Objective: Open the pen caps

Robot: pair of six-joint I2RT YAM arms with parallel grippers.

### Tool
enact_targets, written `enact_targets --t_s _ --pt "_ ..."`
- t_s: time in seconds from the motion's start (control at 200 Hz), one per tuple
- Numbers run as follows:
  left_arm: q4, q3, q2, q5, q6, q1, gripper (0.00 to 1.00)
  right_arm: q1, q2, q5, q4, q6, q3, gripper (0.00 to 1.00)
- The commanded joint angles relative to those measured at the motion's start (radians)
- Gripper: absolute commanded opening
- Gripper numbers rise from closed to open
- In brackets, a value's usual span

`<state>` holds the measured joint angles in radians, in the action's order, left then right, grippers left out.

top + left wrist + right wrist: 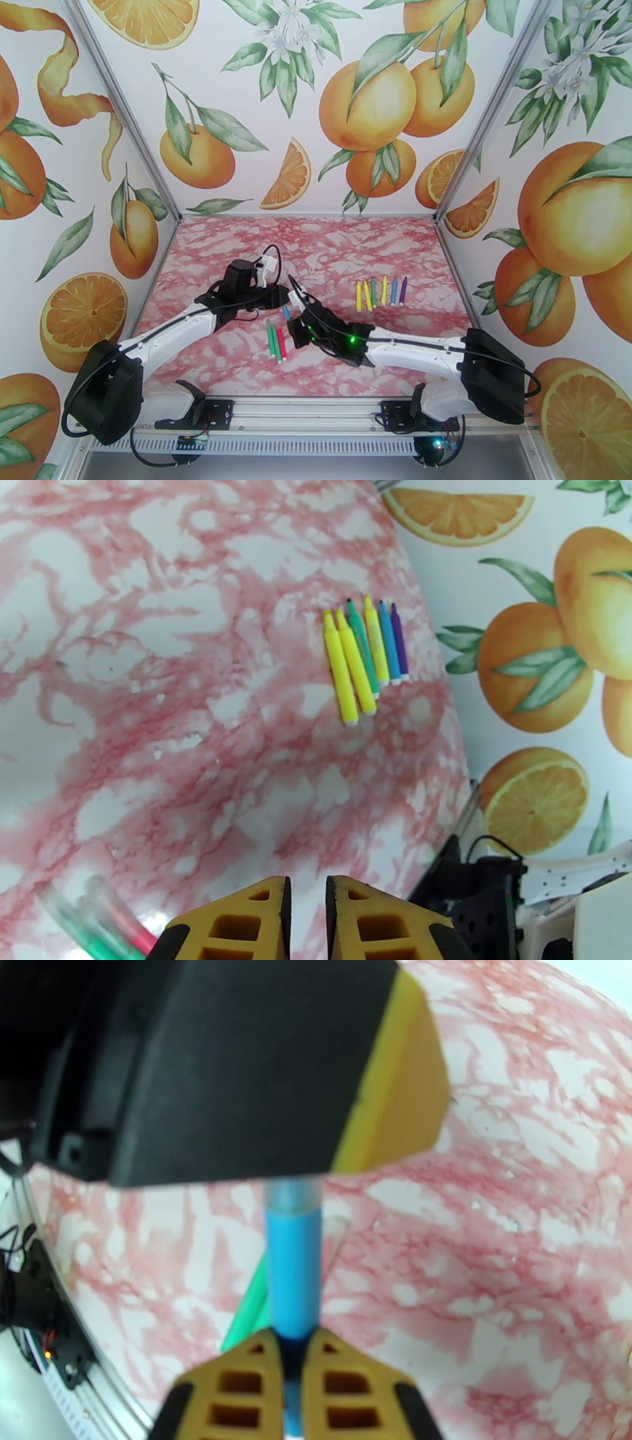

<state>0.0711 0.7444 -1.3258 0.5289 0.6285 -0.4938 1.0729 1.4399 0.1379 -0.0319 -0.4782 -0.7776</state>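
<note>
Right arm [411, 351] bends inward, jaws clamping a blue pen [292, 1268].

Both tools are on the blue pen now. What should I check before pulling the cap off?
1. Right tool clamped on the blue pen barrel: ok.
2. Left tool closed at the pen's far end: ok.
3. Left tool on the cap itself: cannot tell, its finger hides that end.
4. Pen straight between both tools: ok.
5. Row of pens to the right, out of the way: ok.
</note>
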Motion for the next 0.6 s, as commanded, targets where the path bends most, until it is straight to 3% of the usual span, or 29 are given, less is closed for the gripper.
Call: enact_targets --t_s 0.0,0.07,0.165,0.245,0.595 --pt "-0.010 0.037 0.004 0.017 0.011 -0.011 0.13 -0.007 -0.020 0.035 -0.033 0.012 -0.015 0.08" --pt "-0.004 0.038 0.006 0.017 0.010 -0.011 0.09 -0.008 -0.027 0.035 -0.033 0.012 -0.011 0.11" --pt "0.012 0.045 0.014 0.018 0.005 -0.011 0.06 -0.013 -0.032 0.014 -0.038 0.012 -0.001 0.30" --pt "0.036 0.057 0.020 0.020 -0.005 -0.011 0.05 -0.017 -0.035 -0.016 -0.049 0.016 0.010 0.37" --pt "0.062 0.095 0.030 0.099 -0.019 -0.010 0.02 -0.017 0.027 -0.108 -0.084 0.033 -0.023 0.39"
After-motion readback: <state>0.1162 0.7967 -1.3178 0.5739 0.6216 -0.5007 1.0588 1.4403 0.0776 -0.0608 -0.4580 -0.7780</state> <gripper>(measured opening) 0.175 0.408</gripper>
